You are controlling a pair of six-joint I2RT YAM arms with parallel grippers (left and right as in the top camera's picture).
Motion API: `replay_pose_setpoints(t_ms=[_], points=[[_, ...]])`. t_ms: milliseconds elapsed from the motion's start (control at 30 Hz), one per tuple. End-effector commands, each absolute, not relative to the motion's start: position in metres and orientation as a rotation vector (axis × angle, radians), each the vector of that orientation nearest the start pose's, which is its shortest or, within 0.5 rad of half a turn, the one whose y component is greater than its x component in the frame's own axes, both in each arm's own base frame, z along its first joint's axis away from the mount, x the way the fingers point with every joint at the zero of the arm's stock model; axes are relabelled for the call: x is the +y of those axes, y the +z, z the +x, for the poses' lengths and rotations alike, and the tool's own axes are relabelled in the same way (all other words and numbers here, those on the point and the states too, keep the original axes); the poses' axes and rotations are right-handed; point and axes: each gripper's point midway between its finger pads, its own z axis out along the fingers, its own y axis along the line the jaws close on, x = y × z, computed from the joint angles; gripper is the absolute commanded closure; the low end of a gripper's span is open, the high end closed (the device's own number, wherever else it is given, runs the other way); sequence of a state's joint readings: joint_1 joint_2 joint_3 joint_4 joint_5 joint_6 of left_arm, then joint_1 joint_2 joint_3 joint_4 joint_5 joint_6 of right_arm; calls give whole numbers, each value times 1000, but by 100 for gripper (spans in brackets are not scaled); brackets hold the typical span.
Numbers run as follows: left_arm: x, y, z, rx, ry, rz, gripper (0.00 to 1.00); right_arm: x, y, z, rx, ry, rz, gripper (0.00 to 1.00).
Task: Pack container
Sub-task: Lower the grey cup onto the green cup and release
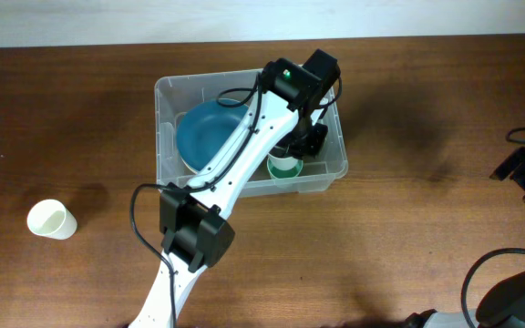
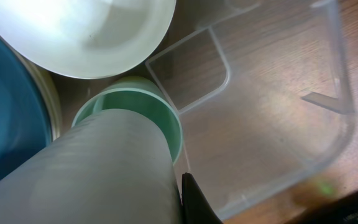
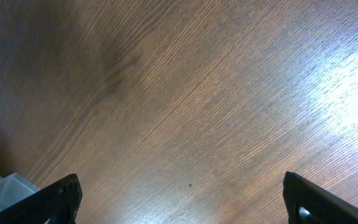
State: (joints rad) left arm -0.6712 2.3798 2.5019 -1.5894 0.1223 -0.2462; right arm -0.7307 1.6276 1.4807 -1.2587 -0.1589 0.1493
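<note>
- Brown wood table (image 1: 408, 100): the container (image 1: 160, 128) sits mid-table and holds a blue bowl (image 1: 203, 132) and a green cup (image 1: 283, 169).
- Left gripper (image 1: 306, 141), jaws together, apparently pinches a pale cup (image 2: 110, 168) above the green one. Lower it straight and release once nested.
- Right gripper (image 3: 180, 180) is spread over bare wood.

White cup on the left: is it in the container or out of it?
Out. The white cup stands upright on the table, well left of the container and apart from it.
</note>
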Motion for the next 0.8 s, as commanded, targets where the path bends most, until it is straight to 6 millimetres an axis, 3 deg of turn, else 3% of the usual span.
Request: replay_pose_setpoints(t_ms=[0, 100, 167, 200, 233, 300, 467, 533, 700, 733, 767], points=[[-307, 123, 358, 3056, -191, 686, 93, -197, 165, 260, 2649, 149, 1223, 1], [-307, 121, 358, 3059, -189, 687, 90, -197, 165, 260, 2649, 149, 1223, 1], [-308, 121, 359, 3055, -191, 687, 77, -197, 165, 260, 2649, 148, 1223, 1], [-308, 121, 359, 3055, -191, 687, 61, -197, 165, 260, 2649, 149, 1223, 1], [-308, 121, 359, 3055, -191, 687, 34, -197, 165, 260, 2649, 148, 1223, 1], [-308, 121, 359, 3055, -191, 686, 3, -197, 165, 260, 2649, 149, 1223, 1], [-304, 127, 367, 3038, -205, 658, 1, -197, 165, 260, 2649, 149, 1223, 1], [-299, 140, 375, 3014, -219, 629, 1, -197, 165, 260, 2649, 149, 1223, 1], [-257, 215, 414, 2808, -183, 494, 0, -197, 165, 260, 2649, 149, 1223, 1], [-237, 247, 424, 2726, -178, 423, 1, -197, 165, 260, 2649, 148, 1223, 1], [-224, 263, 427, 2686, -162, 382, 1, -197, 165, 260, 2649, 149, 1223, 1]])
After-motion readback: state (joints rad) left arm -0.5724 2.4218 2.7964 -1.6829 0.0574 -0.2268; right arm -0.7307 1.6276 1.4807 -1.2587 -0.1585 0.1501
